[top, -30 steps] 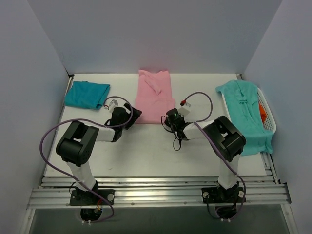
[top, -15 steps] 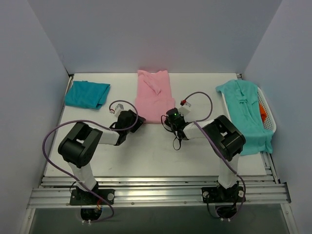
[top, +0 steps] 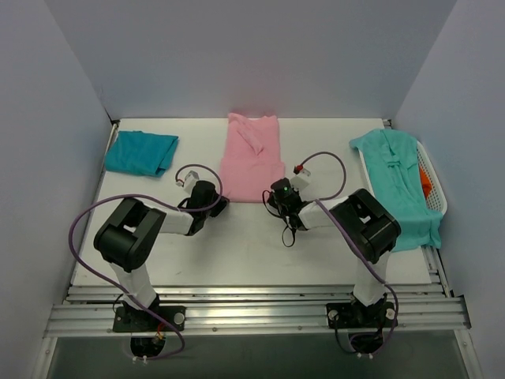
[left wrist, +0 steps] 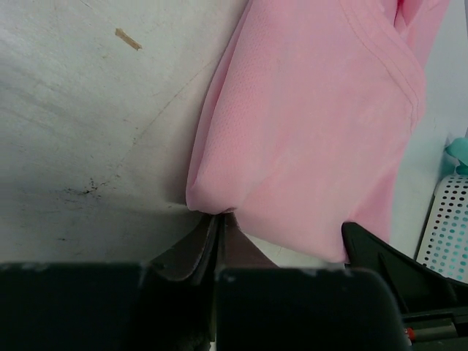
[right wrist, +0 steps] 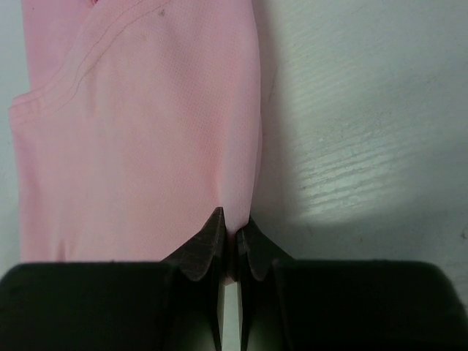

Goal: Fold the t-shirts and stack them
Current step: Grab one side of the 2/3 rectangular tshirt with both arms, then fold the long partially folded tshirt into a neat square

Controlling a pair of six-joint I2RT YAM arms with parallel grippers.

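Well, the white worktop (top: 237, 253) is the biggest thing before me, walled on three sides. The pink t-shirt (top: 252, 158) lies at its middle toward the back, already narrowed into a long strip. The aqua-green t-shirt (top: 398, 185) hangs over the white laundry basket (top: 435, 193) at the right edge, and the teal t-shirt (top: 140, 152) sits folded at the back left corner.

My left fingers (left wrist: 218, 219) are pressed together on the near left corner of the pink cloth, and my right fingers (right wrist: 234, 227) pinch its near right edge.

I judge the shirt light, limp and a little slippery. It will sag between my two holds and keep no shape, so the corners are the right places to grip and both must travel level.

Bare worktop lies open in front of the shirt. The back wall is close behind its collar.
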